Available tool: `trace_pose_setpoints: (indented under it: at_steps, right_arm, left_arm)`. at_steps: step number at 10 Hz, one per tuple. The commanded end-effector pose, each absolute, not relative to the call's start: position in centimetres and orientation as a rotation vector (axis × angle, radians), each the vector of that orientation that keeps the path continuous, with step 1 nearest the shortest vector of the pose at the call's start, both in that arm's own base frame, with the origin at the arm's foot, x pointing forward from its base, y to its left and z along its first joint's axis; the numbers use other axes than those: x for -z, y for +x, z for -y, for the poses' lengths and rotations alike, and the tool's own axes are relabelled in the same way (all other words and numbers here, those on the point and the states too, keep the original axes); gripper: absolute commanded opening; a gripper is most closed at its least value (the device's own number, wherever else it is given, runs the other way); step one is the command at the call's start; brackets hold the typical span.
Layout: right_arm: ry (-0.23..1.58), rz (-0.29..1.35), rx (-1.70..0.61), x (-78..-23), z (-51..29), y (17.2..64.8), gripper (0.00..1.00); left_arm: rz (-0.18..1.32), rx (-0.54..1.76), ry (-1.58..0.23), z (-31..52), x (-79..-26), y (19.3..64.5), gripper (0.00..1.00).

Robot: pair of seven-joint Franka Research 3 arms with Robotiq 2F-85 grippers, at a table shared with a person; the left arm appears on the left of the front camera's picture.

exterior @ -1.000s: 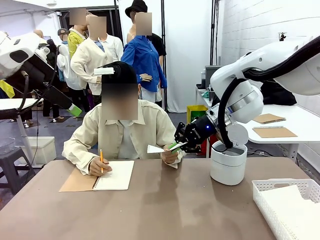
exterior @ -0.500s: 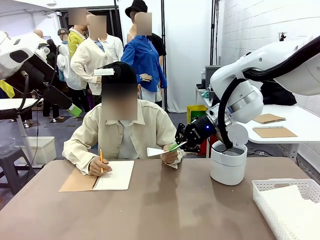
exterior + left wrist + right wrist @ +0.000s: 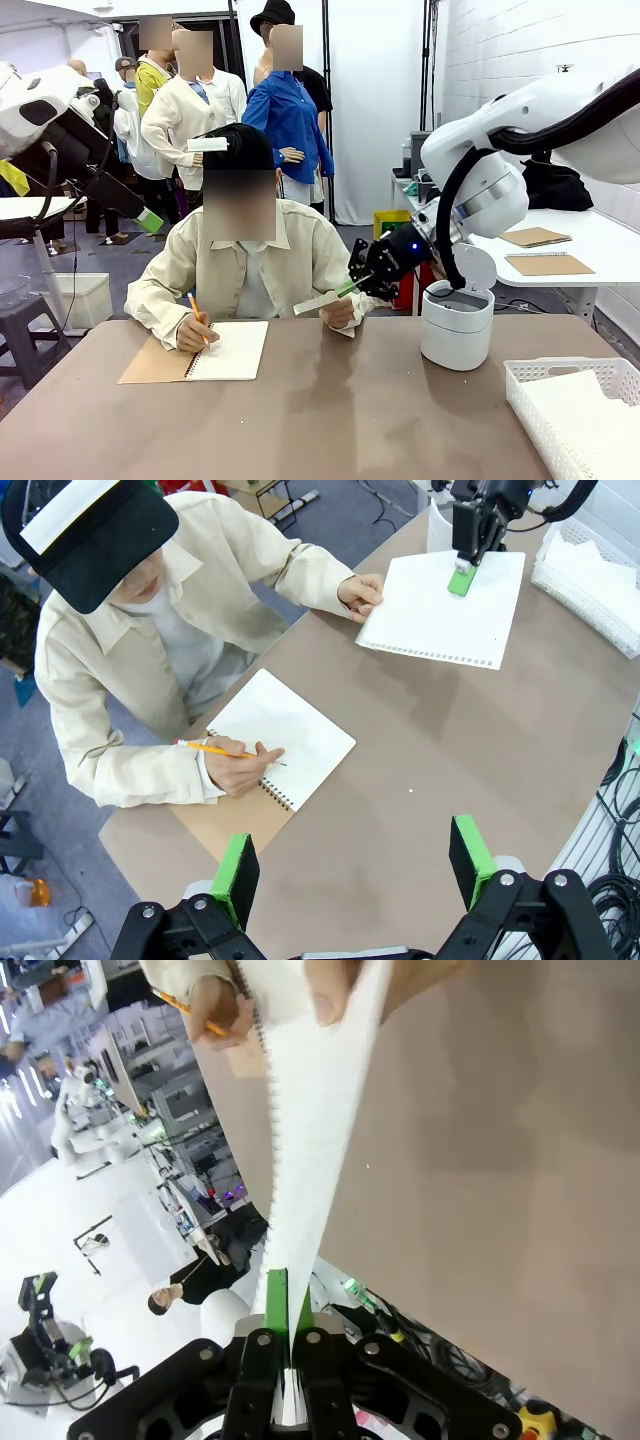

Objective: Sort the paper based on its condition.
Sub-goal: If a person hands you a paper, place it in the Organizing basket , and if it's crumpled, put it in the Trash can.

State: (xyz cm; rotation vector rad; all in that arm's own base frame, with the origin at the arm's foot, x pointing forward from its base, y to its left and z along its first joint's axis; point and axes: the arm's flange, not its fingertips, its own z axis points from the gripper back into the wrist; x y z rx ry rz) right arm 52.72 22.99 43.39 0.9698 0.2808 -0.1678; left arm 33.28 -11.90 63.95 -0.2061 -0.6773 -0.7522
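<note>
So far I have my right gripper (image 3: pixel 462 578) clamped on the flat sheet of paper (image 3: pixel 440 610) at the far side, and the person's hand (image 3: pixel 361 593) holds its other edge. My left gripper (image 3: pixel 355 865) hangs spread and empty above the near table. I judge the handover unfinished; placing it, perhaps in the tray (image 3: pixel 540 400) near right, remains.

You have open surface (image 3: pixel 340 420) across the middle and near side. The notebook (image 3: pixel 230 350) and person's writing hand (image 3: pixel 190 333) block far left, the white bin (image 3: pixel 457 325) stands far right, and the tray (image 3: pixel 580 410) fills the near right corner.
</note>
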Motion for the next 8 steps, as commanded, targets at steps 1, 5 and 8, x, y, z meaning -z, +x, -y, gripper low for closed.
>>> trace_pose_setpoints:
  at_steps: [1,5,8]
  right_arm:
    - [0.907,-0.283,0.128,-46.8,-23.0,51.0,0.00]
    - [0.754,-0.141,-0.166,-54.9,-21.1,45.6,0.00]
    - [0.624,0.025,-0.370,-61.2,-17.6,41.8,0.00]
  left_arm:
    - [0.677,0.750,-0.215,11.8,-63.9,33.3,1.00]
    - [0.677,0.750,-0.215,11.8,-63.9,33.3,1.00]
    - [0.677,0.750,-0.215,11.8,-63.9,33.3,1.00]
